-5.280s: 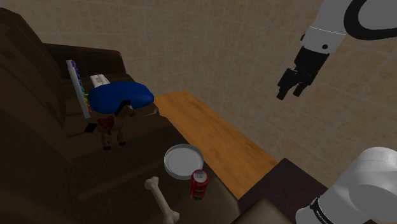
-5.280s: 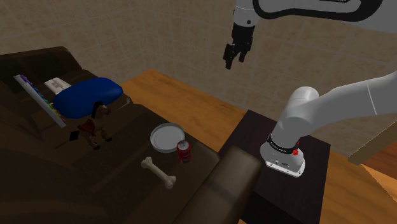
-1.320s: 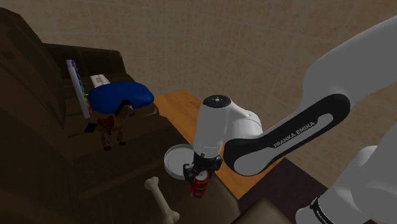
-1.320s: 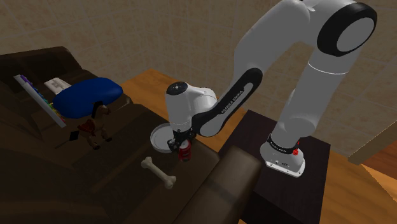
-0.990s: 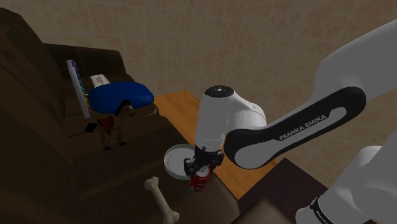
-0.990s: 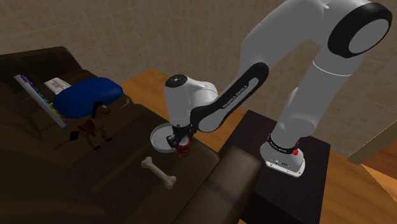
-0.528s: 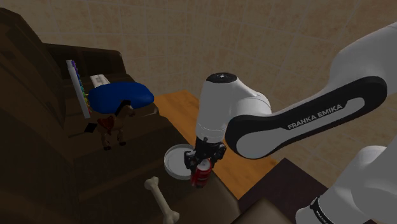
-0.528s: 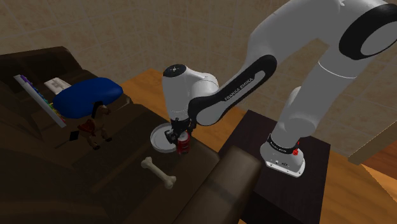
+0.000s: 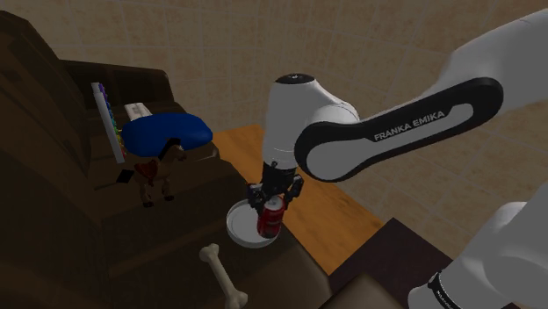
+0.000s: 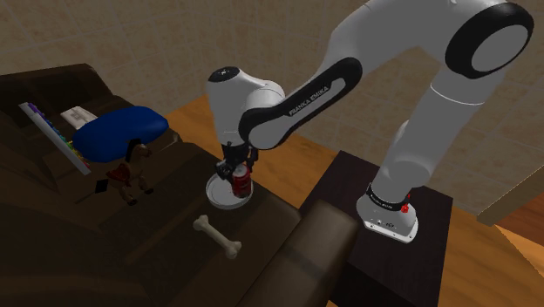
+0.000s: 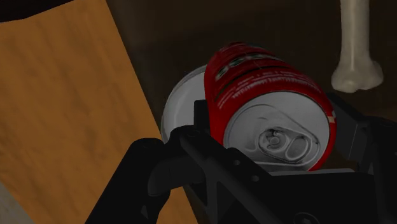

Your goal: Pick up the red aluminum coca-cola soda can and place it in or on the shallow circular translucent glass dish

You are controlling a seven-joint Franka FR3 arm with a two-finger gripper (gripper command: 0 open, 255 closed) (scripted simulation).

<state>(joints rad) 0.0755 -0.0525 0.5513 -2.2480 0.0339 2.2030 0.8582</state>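
My black gripper (image 9: 273, 198) is shut on the red soda can (image 9: 270, 219), clasping it near its silver top. The can hangs a little above the sofa seat, over the near edge of the shallow round pale dish (image 9: 240, 226). The second exterior view shows the can (image 10: 241, 182) held by the gripper (image 10: 238, 168) just above the dish (image 10: 220, 194). Seen from the wrist, the can (image 11: 267, 102) sits between the two fingers (image 11: 198, 121), its pull-tab top facing the camera, with the dish (image 11: 181, 105) partly hidden behind it.
A white toy bone (image 9: 221, 273) lies on the dark brown sofa seat (image 9: 167, 237) near the dish. Farther back sit a blue cushion (image 9: 165, 132), a toy horse (image 9: 156, 168) and a thin board (image 9: 107, 121). A wooden floor (image 9: 299, 197) runs beside the sofa.
The gripper has lifted the can off the sofa seat and carried it up and toward the shoulder view's left, from beside the dish to over its edge.
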